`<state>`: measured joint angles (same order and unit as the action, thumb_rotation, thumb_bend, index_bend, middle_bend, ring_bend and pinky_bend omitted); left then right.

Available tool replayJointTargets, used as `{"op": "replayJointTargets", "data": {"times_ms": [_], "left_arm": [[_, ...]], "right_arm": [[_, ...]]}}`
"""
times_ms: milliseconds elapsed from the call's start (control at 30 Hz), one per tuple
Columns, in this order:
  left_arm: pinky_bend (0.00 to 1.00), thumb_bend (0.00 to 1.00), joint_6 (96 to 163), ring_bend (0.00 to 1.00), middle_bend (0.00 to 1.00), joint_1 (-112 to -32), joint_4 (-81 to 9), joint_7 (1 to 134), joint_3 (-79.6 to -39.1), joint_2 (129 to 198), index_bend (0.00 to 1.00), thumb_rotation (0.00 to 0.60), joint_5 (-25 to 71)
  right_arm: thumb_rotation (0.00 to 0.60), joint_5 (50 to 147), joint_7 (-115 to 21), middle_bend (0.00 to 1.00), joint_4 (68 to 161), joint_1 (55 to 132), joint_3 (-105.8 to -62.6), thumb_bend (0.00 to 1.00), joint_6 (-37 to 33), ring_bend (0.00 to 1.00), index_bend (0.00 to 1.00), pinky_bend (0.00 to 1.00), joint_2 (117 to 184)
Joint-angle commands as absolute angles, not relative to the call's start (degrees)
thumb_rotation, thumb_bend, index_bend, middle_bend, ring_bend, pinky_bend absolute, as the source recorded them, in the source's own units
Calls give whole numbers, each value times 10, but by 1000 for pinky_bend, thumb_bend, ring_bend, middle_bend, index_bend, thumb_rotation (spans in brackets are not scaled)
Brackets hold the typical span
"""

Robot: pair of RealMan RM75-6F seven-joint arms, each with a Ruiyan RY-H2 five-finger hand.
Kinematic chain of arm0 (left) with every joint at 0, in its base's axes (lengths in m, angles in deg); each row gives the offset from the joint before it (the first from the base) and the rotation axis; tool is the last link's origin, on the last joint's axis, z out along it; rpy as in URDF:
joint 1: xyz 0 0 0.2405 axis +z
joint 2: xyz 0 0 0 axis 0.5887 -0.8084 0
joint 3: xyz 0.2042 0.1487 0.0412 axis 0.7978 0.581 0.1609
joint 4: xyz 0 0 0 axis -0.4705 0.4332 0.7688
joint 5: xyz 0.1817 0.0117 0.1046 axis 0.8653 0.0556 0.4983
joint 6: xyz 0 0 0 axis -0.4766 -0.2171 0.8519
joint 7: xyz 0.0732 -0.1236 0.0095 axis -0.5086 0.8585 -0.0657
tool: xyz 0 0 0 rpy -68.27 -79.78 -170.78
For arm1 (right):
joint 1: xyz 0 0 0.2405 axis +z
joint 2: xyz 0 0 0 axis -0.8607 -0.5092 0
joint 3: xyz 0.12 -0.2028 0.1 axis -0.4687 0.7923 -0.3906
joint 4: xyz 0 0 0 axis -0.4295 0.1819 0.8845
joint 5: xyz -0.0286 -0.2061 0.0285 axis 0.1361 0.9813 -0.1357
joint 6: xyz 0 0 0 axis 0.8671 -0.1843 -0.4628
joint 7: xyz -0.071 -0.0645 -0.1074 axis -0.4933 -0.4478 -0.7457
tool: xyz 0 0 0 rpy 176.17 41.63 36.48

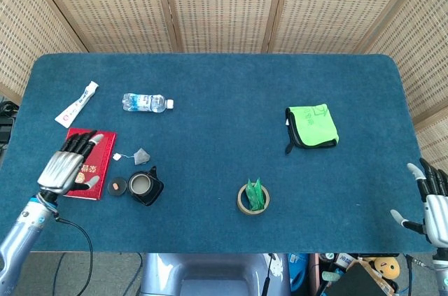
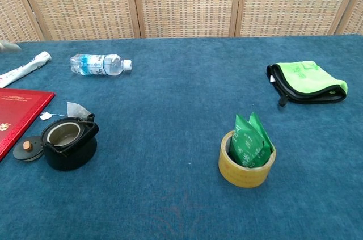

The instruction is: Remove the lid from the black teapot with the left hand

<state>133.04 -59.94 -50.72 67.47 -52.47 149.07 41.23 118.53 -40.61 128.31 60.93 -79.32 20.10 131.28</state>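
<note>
The black teapot stands uncovered near the front left of the blue table, a tea bag lying behind it. Its round black lid with a tan knob lies flat on the cloth just left of the pot. My left hand hovers over the red booklet, left of the lid, fingers spread and holding nothing. My right hand hovers open at the table's front right corner, far from the pot.
A water bottle and a toothpaste tube lie at the back left. A green cloth sits at the right. A tape roll with green packets stands in the front middle.
</note>
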Motion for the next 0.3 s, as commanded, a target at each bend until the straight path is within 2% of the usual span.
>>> {"op": "replayJointTargets", "data": {"times_ms": [33,167,300], "left_arm": [[0,211,1419,0,0,-541,-561,639,-540,1457,0,600,384],[0,148,1469,0,0,-500,-575,624,-529,1455,0,600,385],[0,139,1489,0,0,-475,-580,602,-512,1462,0,600,393]], "right_arm": [[600,1186,-407,0,1284,609,-793,0,203,0,0,0,1312],[600,1188,-407,0,1284,608,-793,0,205,0,0,0,1312],[600,1189,-408,0,1283,608,-791,0,203,0,0,0,1313]]}}
